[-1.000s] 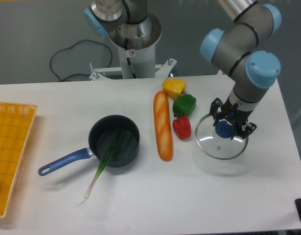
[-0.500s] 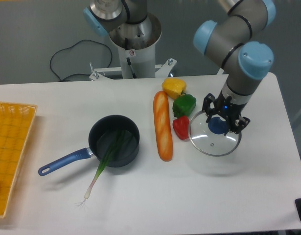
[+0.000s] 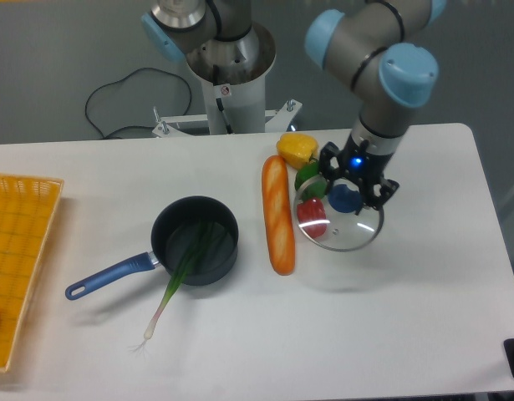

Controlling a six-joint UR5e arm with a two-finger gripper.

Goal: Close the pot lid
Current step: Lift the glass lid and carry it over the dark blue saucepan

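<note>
The pot lid (image 3: pixel 342 230), clear glass with a metal rim and a blue knob (image 3: pixel 343 199), hangs in the air right of the table's middle, over the red and green peppers. My gripper (image 3: pixel 347 197) is shut on the knob from above. The pot (image 3: pixel 195 240), a dark navy saucepan with a long blue handle (image 3: pixel 109 276), stands open well to the left. A green onion (image 3: pixel 180 277) lies with its leaves inside the pot and its white root end out on the table.
A bread loaf (image 3: pixel 278 214) lies between pot and lid. A yellow pepper (image 3: pixel 297 149), green pepper (image 3: pixel 307 175) and red pepper (image 3: pixel 312 210) sit under and behind the lid. A yellow basket (image 3: pixel 18 251) is at the left edge.
The gripper has lifted the lid off the table and carried it left and back, from beside the peppers to above them.
</note>
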